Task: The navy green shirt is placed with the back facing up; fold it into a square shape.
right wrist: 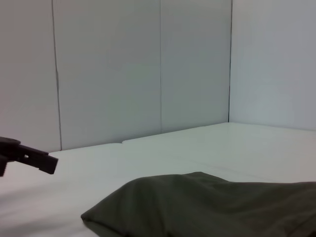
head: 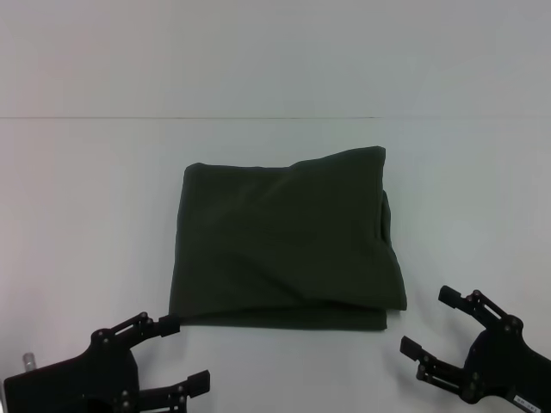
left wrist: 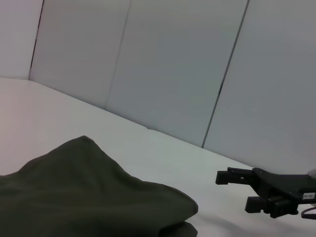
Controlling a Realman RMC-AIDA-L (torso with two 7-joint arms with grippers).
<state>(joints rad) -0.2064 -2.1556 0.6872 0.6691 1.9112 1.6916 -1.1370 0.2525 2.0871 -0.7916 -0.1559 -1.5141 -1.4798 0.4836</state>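
While the large plain dark olive-green cloth shirt (head: pixel 288 241) lies folded into a rough, layered square at the middle of the white desk (head: pixel 86 198), both black grippers sit at the desk's near edge, free of the cloth. On the near left, the left gripper (head: pixel 188 353) has its fingers (head: pixel 162 326) spread apart and holds nothing, one fingertip just beside the shirt's near-left corner. Near the shirt's near-right corner but apart from it, the right gripper (head: pixel 433 322) also has its fingers (head: pixel 455 298) spread open and empty.
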